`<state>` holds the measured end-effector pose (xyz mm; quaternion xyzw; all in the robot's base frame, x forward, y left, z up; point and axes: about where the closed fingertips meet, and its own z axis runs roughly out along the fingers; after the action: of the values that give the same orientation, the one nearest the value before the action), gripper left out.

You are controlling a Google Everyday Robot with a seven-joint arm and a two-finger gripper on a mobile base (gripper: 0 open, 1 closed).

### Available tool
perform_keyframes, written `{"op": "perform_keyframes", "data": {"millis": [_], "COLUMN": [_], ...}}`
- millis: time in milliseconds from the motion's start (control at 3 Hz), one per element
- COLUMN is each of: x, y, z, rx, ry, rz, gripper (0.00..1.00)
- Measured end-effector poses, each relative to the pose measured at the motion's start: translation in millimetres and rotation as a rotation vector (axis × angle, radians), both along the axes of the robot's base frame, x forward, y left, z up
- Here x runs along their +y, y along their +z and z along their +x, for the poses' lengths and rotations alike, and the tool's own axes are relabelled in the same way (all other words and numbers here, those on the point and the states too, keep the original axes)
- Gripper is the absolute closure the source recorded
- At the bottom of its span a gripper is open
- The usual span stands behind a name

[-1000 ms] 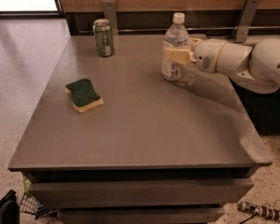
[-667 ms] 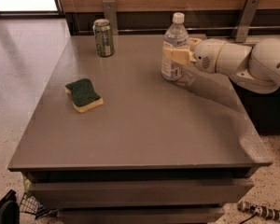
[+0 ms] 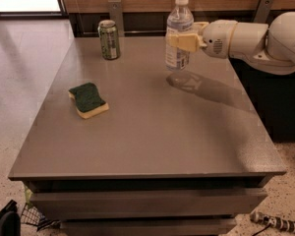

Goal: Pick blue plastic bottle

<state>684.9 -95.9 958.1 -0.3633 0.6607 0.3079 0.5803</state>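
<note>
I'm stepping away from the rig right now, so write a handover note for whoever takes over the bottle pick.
Hand: shut on the blue plastic bottle, gripping its middle from the right, over the table's far side.
Bottle: upright, apparently lifted just off the table, its shadow beneath.
Done: grasp made, lift begun.
Left: raise it well clear and keep it upright.
Nearby: green can at far left, sponge on the left.

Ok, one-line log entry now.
hand: over far side of grey table, shut on clear blue-labelled plastic bottle | bottle: off table
</note>
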Motion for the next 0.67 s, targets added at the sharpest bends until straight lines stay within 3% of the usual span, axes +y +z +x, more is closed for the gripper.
{"op": "perform_keyframes", "data": {"millis": [667], "x": [18.6], "y": [68.6], "z": [-11.0], "rx": [-0.071], "ry": [0.11], "rz": [-0.056], "gripper": [1.0]}}
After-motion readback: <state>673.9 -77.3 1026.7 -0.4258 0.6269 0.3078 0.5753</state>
